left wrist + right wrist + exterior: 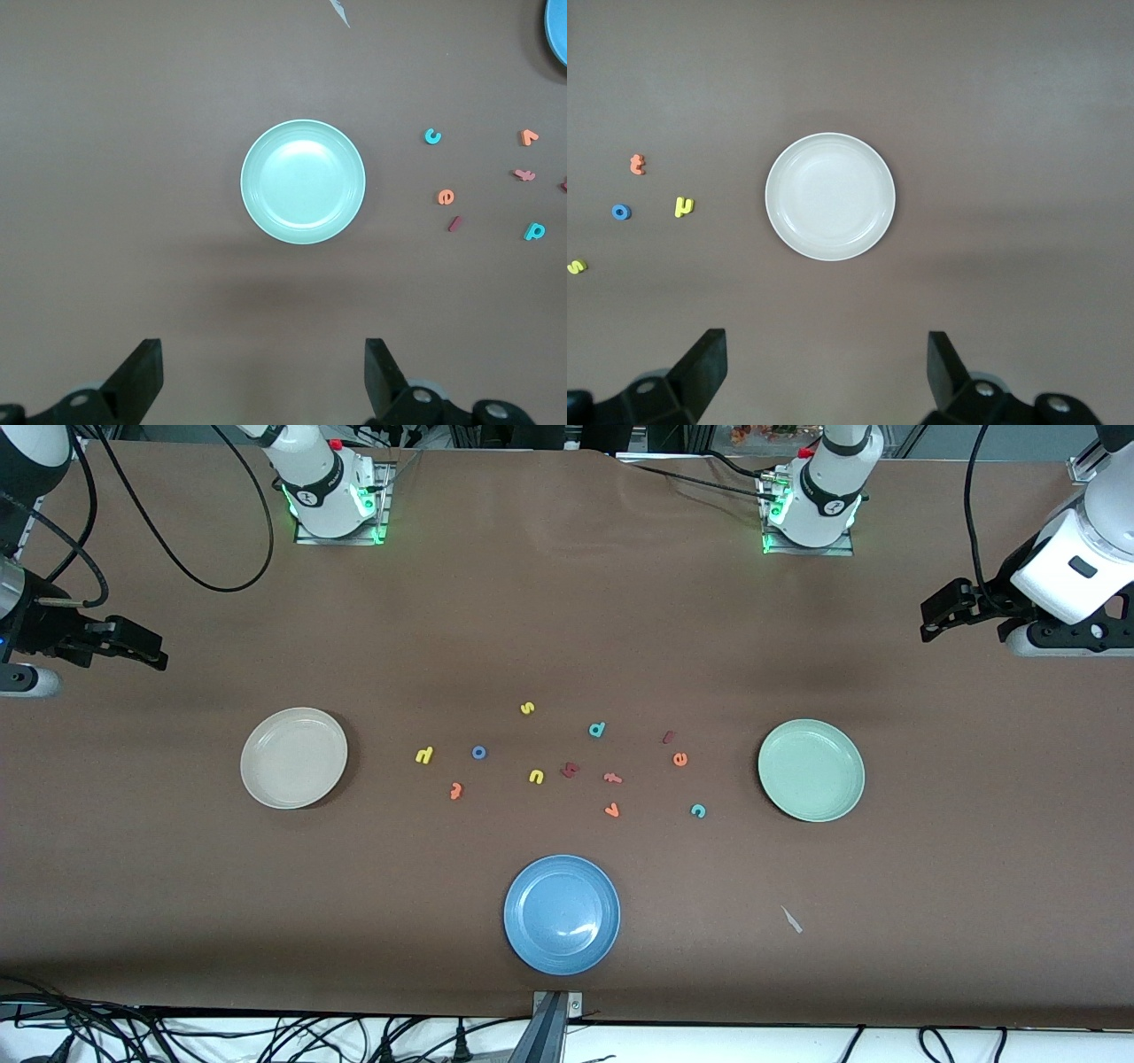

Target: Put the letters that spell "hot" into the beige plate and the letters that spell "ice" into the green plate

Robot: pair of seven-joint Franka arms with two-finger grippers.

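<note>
The beige plate point(293, 757) point(830, 197) lies empty toward the right arm's end. Beside it lie the yellow h point(424, 755) point(683, 206), blue o point(479, 752) point(621, 212) and orange t point(455, 790) point(638, 164). The green plate point(811, 770) point(302, 181) lies empty toward the left arm's end, with the dark red i point(669, 737) point(454, 223), orange e point(679, 759) point(446, 197) and teal c point(698, 810) point(432, 136) beside it. My right gripper point(151, 648) point(827, 367) and left gripper point(935, 615) point(263, 372) hang open and empty, high over the table's two ends.
A blue plate point(562, 914) lies nearest the front camera. Between the two letter groups lie a yellow s point(527, 708), yellow u point(536, 777), teal d point(597, 730), a larger dark red letter point(570, 770), an orange v point(611, 810) and another orange letter point(612, 779). A pale scrap point(791, 919) lies near the green plate.
</note>
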